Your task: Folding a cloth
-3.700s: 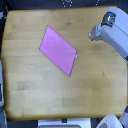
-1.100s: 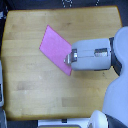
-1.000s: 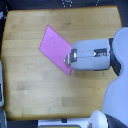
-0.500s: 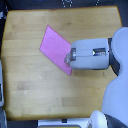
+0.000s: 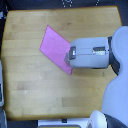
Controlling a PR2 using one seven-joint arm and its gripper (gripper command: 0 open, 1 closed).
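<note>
The pink-magenta cloth [image 5: 54,46] lies flat as a slanted four-cornered sheet on the wooden tabletop [image 5: 30,90], a little above the middle. My gripper [image 5: 69,57] reaches in from the exterior view's right, and its tip is over the cloth's lower right edge, near the bottom corner. The bulky grey-white forearm [image 5: 92,52] covers that part of the cloth. The fingers are too small and blurred to show whether they are open or shut on the fabric.
The robot's white body [image 5: 117,95] fills the exterior view's right and lower right and overlaps the table edge. Dark clutter [image 5: 65,3] sits beyond the table's far edge. A white strip [image 5: 55,123] runs along the near edge.
The arm has come down from the upper right corner to the cloth's right edge. Over the last second it has hardly moved, and the cloth still lies flat.
</note>
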